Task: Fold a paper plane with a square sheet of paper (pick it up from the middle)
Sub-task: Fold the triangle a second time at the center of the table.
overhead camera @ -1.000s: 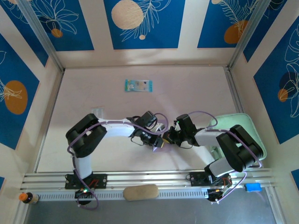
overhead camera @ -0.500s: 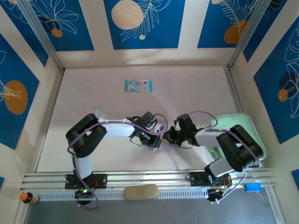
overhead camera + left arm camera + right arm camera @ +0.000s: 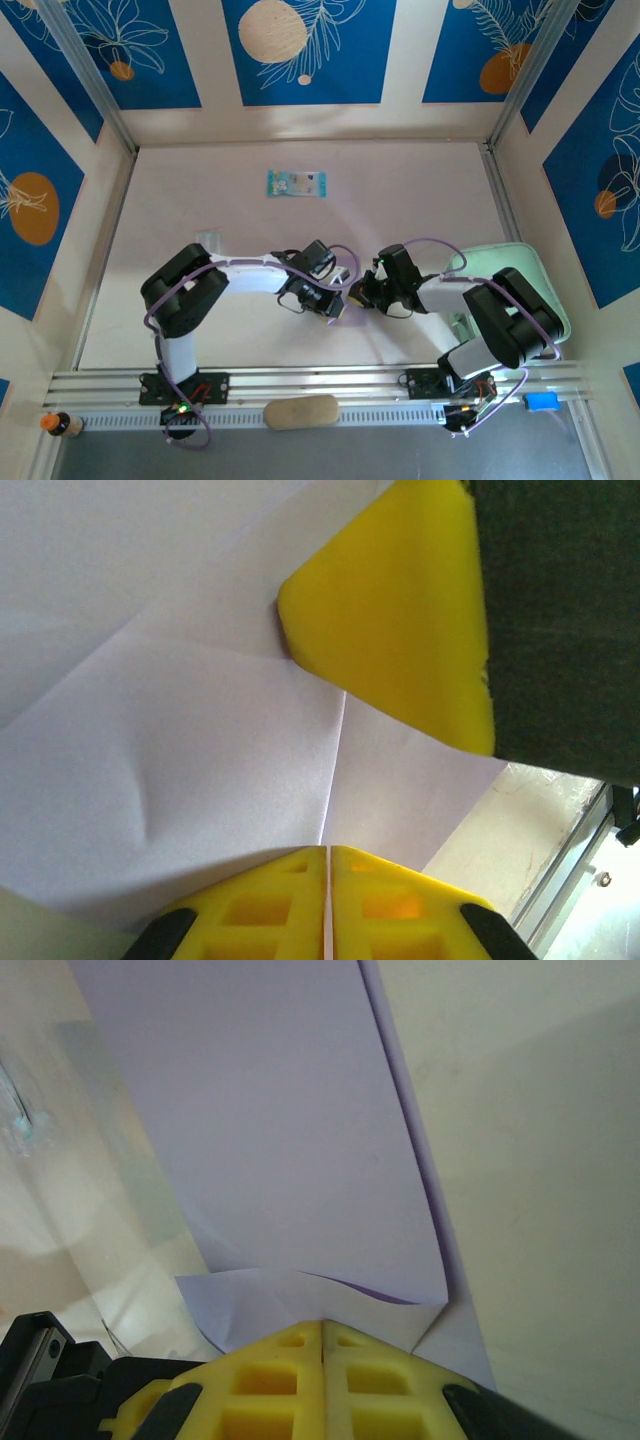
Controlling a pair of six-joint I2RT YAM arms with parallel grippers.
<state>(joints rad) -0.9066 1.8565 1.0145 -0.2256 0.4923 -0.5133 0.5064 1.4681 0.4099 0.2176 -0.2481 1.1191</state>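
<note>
The pale lilac sheet of paper (image 3: 200, 730) lies on the table under my two grippers just in front of the arm bases. It has several creases and one dent. My left gripper (image 3: 327, 852) is shut on its near edge at a centre crease. The right gripper's yellow finger (image 3: 400, 610) presses the sheet from the upper right. In the right wrist view the paper (image 3: 280, 1130) is folded over on itself, with a loose flap (image 3: 250, 1305) by my right gripper (image 3: 322, 1326), which is shut on it. From above, both grippers (image 3: 335, 303) (image 3: 358, 295) meet tip to tip. These close views show no paper plane shape.
A small blue-green printed packet (image 3: 296, 183) lies far back on the table. A mint-green tray (image 3: 545, 275) sits at the right edge behind the right arm. A wooden block (image 3: 300, 411) rests on the front rail, and side walls enclose the table.
Both grippers have stayed shut on the paper. The left gripper has edged a little left and to the front. The right arm has barely moved.
</note>
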